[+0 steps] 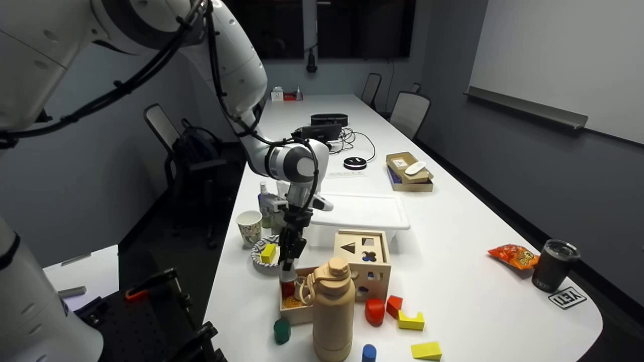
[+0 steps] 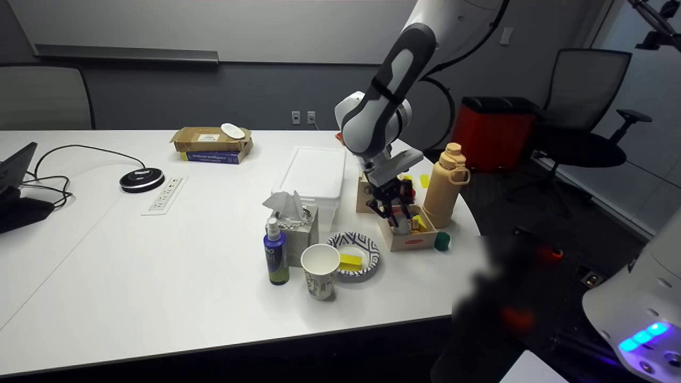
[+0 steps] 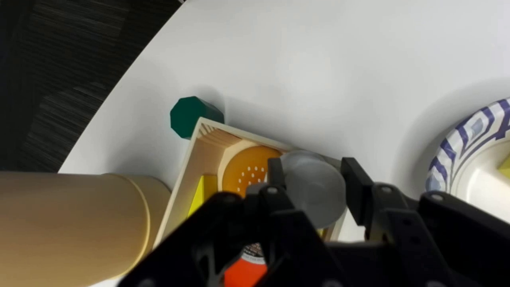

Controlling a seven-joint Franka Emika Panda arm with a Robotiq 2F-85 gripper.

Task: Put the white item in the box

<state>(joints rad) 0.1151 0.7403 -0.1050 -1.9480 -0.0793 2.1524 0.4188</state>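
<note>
Wrist view: gripper [image 3: 314, 174] clenched about the white item [image 3: 316, 197], fingers [image 3: 356, 189] flush on both sides; pale round end of the item shows between them. Item is at a corner of the open wooden box [image 3: 207, 153]; cannot tell whether it rests on the contents.

Same view gives those contents: orange disc [image 3: 251, 167] with white dots just beside the item, yellow block [image 3: 206, 187] along a wall, red piece [image 3: 244, 275] with printed label partly behind the gripper. Green block [image 3: 189, 115] just outside another corner; contact cannot be told.

In an exterior view the tissue box [image 2: 301, 236] shows well, between lidded bin [image 2: 314, 173] and spray bottle [image 2: 276, 255], apart from the white item, patterned bowl [image 2: 367, 242] between the two. From there the near wall of the open wooden box shows a red label, and the shape sorter [image 1: 381, 287] is mostly behind the gripper.

In an exterior view the sorter's cut-out holes are plain, red block [image 1: 375, 312] and yellow arch [image 1: 411, 325] near it. There the tan bottle [image 1: 333, 311] covers part of the open wooden box, and the tissue box is largely behind the gripper.
</note>
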